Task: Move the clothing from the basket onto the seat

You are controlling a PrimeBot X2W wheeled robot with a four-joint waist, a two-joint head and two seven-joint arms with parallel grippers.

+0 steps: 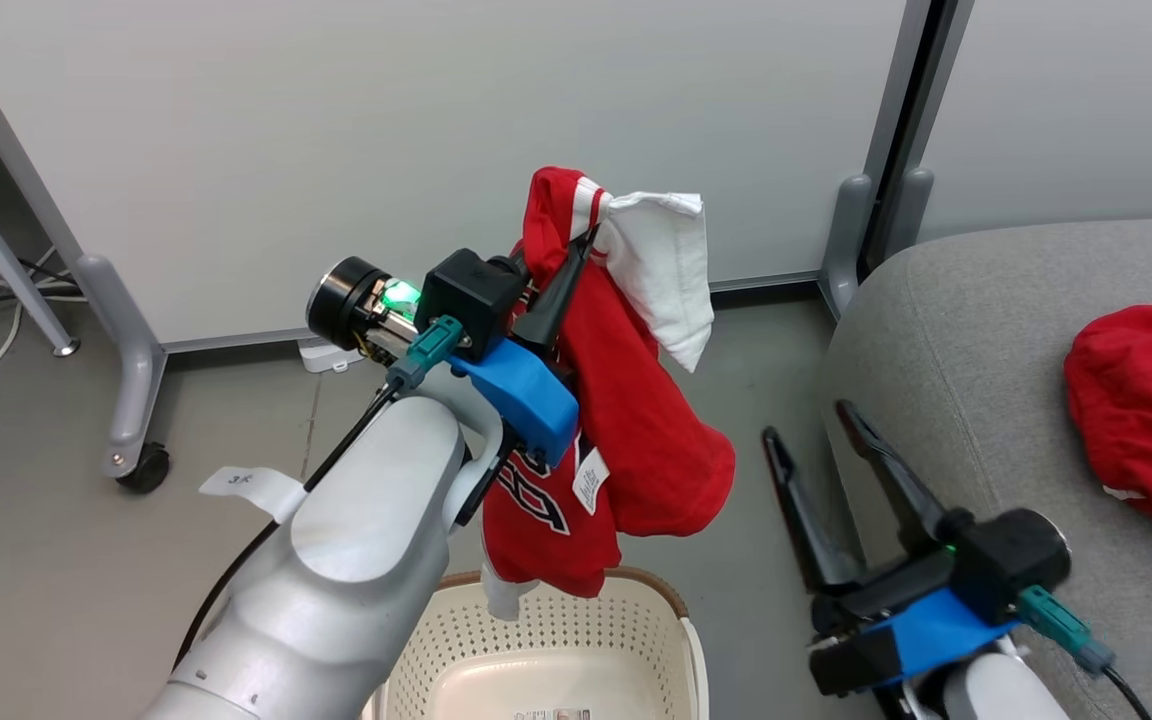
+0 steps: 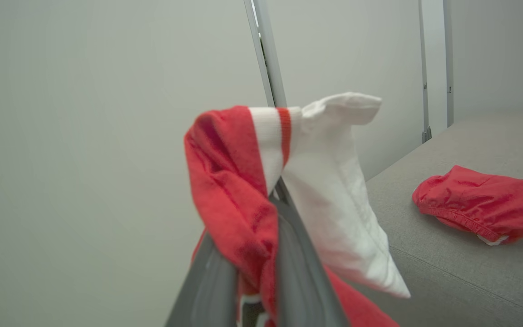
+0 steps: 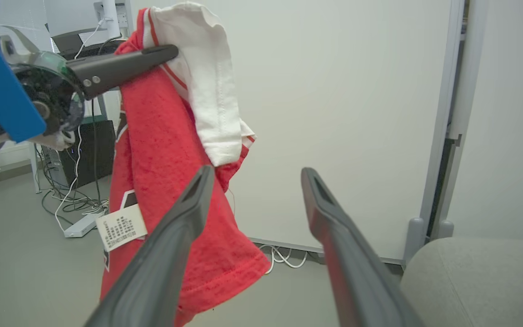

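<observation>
The seat (image 1: 946,330) lies off to our right, shorts (image 1: 1146,400) already on it, and the basket (image 1: 656,625) sits low before us. The jersey (image 1: 636,430) hangs long-axis down above the basket, pinched at its white-trimmed top by our left tool (image 1: 586,245), fingers closed on the cloth. So we judge the jersey is to be handed to our right tool (image 1: 808,422), which is spread wide and empty between jersey and seat, the nearer arm to the seat.

Hanging bunched, pinched aloft above cream-white perforated plastic basket (image 1: 636,632) with brown rim: bright red jersey (image 1: 636,420), white trim, dark white-edged lettering. Lying crumpled on large light-grey fabric seat (image 1: 956,330): bright red elastic-waist shorts (image 1: 1146,410).
</observation>
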